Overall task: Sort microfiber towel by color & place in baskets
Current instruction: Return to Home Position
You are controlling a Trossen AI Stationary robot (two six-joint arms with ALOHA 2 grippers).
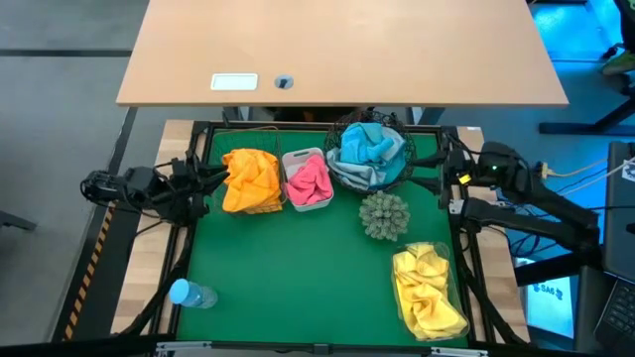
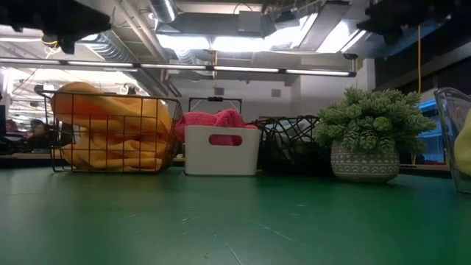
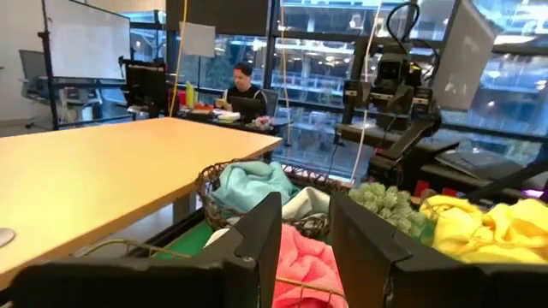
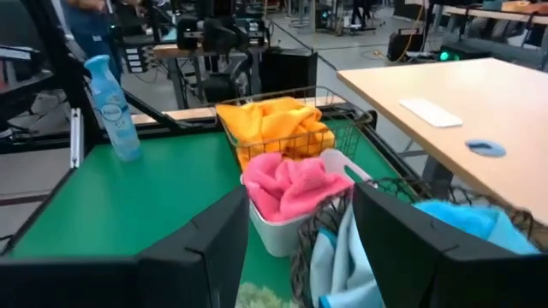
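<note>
Four baskets stand on the green mat, each with towels in it. The dark wire-grid basket holds orange towels. Pink towels fill the small white tub. Blue and grey towels lie in the round black mesh basket, and yellow ones in the clear tray. My left gripper hovers open and empty at the mat's left edge beside the orange basket. My right gripper hovers open and empty at the right edge beside the mesh basket.
A spiky grey-green plant in a pot stands between the mesh basket and the clear tray. A clear bottle with a blue cap lies near the mat's near-left corner. A wooden desk sits beyond the far edge. The mat's middle is bare.
</note>
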